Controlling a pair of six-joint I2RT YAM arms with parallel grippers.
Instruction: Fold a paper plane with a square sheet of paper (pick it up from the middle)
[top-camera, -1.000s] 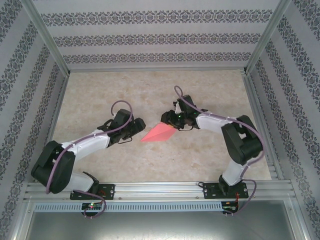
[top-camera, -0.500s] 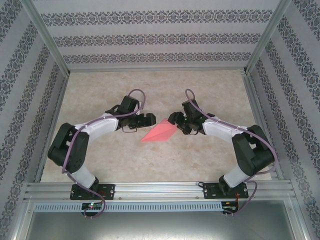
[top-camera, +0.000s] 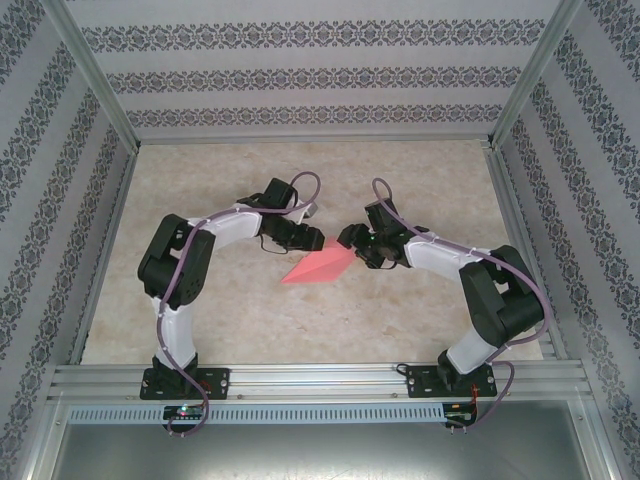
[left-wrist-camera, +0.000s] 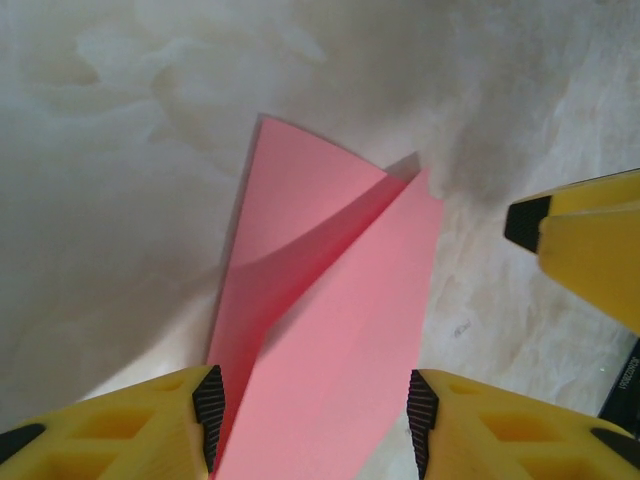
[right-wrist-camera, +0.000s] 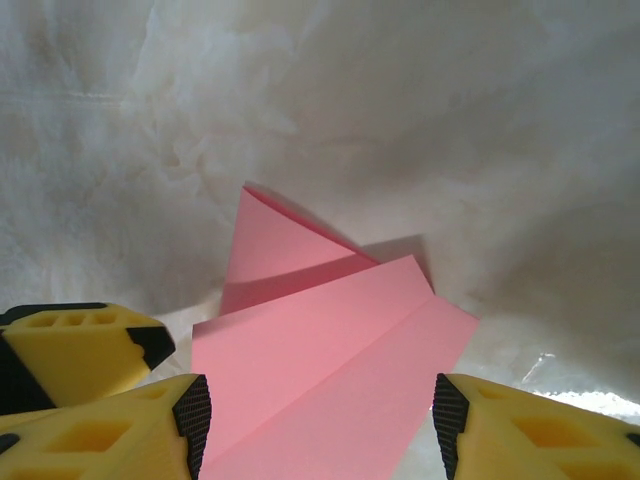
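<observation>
The square sheet of paper, salmon pink, is folded into a pointed paper plane (top-camera: 318, 267) that rests on the table with its tip toward the near left. Its wide end lies between both grippers. My left gripper (top-camera: 312, 241) comes in from the left. In the left wrist view the plane (left-wrist-camera: 330, 330) runs up between the open left gripper's (left-wrist-camera: 315, 420) pads (left-wrist-camera: 208, 412), with a gap on the right side. My right gripper (top-camera: 350, 243) faces it from the right. In the right wrist view the right gripper (right-wrist-camera: 320, 425) straddles the creased flaps (right-wrist-camera: 320, 340) and is also open.
The marbled tabletop (top-camera: 220, 190) is ringed by an aluminium frame (top-camera: 300, 375) and patterned walls. A yellow finger of the right gripper (left-wrist-camera: 585, 250) shows at the right of the left wrist view, and a left finger (right-wrist-camera: 80, 345) at the left of the right wrist view.
My left arm has swung in from the left to the plane's wide end and its jaws have narrowed. The right gripper has widened slightly and stayed at the paper. The plane has not moved.
</observation>
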